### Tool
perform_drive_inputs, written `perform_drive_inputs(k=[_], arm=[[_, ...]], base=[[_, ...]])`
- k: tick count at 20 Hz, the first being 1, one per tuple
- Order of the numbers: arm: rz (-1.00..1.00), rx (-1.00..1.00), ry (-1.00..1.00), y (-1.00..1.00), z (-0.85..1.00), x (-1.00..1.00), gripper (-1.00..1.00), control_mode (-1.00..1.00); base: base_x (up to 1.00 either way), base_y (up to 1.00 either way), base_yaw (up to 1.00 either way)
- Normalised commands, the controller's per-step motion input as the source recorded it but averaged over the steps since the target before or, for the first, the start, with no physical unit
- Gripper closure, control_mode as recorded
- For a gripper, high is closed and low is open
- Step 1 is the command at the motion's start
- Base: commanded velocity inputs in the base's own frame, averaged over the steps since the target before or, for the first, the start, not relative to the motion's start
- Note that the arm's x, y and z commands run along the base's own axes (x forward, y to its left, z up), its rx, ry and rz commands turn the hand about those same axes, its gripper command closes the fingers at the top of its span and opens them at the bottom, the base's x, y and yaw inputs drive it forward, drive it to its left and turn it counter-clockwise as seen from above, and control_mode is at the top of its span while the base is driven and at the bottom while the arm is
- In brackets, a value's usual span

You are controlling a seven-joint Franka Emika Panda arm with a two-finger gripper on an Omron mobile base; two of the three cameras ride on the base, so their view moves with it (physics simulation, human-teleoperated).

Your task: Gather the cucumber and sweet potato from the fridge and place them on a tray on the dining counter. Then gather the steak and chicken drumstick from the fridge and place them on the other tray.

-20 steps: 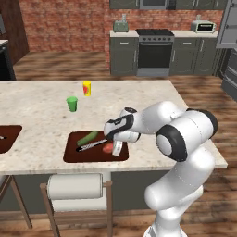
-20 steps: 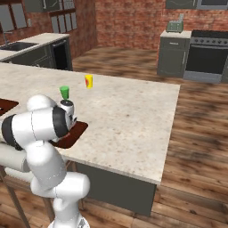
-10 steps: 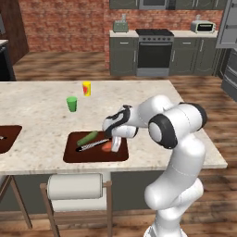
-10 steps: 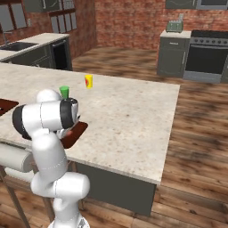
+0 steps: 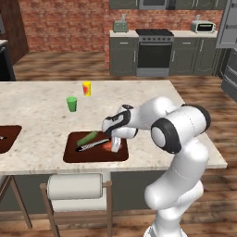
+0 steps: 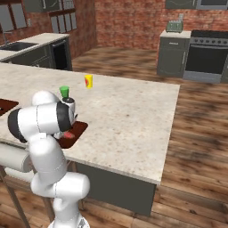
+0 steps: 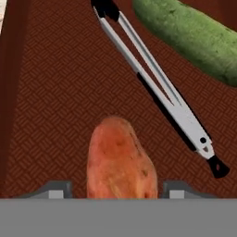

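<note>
A dark brown tray [image 5: 74, 155] lies near the front edge of the dining counter. On it are the green cucumber [image 5: 87, 138] and the orange sweet potato [image 5: 108, 146]. In the hand view the sweet potato [image 7: 120, 162] lies on the tray [image 7: 46, 92] between my fingertips, with a small gap on each side. The cucumber [image 7: 190, 32] lies beyond it. My gripper [image 5: 115, 144] is low over the tray's right end, open around the sweet potato. The steak and chicken drumstick are out of view.
Metal tongs [image 7: 157, 88] lie on the tray between cucumber and sweet potato. A second brown tray [image 5: 7, 136] sits at the counter's left. A green cup [image 5: 71, 103] and a yellow container [image 5: 86, 88] stand behind. A chair with a white padded back stands in front of the counter.
My jaws have widened away from the sweet potato, which now rests on the tray. The arm's elbow has swung a little; the gripper stays at the tray's right end.
</note>
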Motion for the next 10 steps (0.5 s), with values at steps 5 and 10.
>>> perform_drive_inputs(k=[5, 10], arm=[[0.0, 0.0, -0.03, 0.0, 0.66, -0.27, -1.0, -1.0], [-0.05, 0.12, 0.01, -0.25, 1.0, -0.54, -1.0, -1.0]], base=[[0.0, 0.0, 0.0], [0.0, 0.0, 0.0]])
